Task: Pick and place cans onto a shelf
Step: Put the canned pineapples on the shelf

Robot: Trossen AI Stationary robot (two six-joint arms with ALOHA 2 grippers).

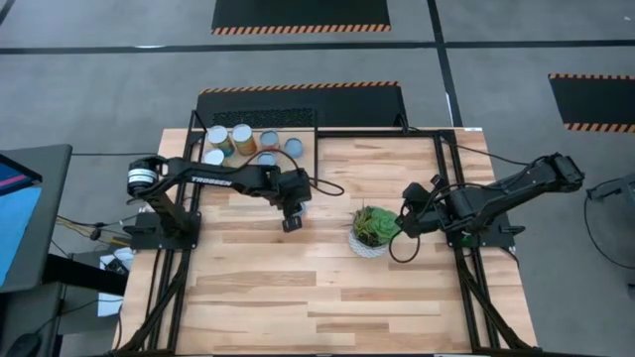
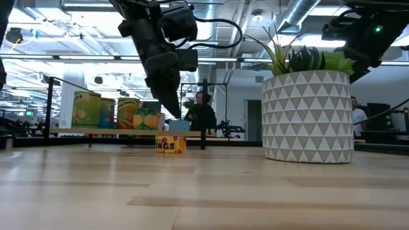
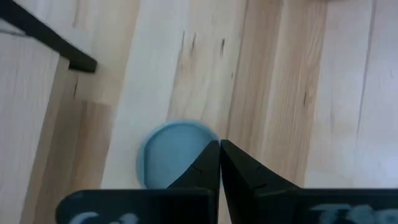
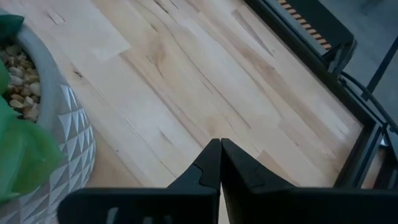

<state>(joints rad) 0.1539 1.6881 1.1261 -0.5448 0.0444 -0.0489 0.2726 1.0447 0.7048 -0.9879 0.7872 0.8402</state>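
We judge the step in hand to be the pick of the one can (image 2: 170,144) left on the table (image 1: 327,288); it stands low in the centre-left of the low view, and its pale-blue top shows at the bottom centre of the left wrist view, just past the fingertips; in the high view the arm covers it. The left gripper (image 3: 219,144) hangs over this can at the centre of the high view, its fingers pressed together on nothing and apart from the can; so the next move, as we read it, calls for spreading the fingers, coming down around the can, clamping it and carrying it to the shelf (image 1: 310,139) at the upper left of the table. The right gripper (image 4: 219,144) waits right of centre beside the plant (image 1: 372,230), its fingers likewise clenched on nothing. Counting: one shelf; one plant; two arms; on the shelf we make out five cans plainly in the high view, with what may be a sixth partly under the left arm; with the one on the table that gives six sure, perhaps seven. We see free wood on the right part of the shelf, where the next can could go.
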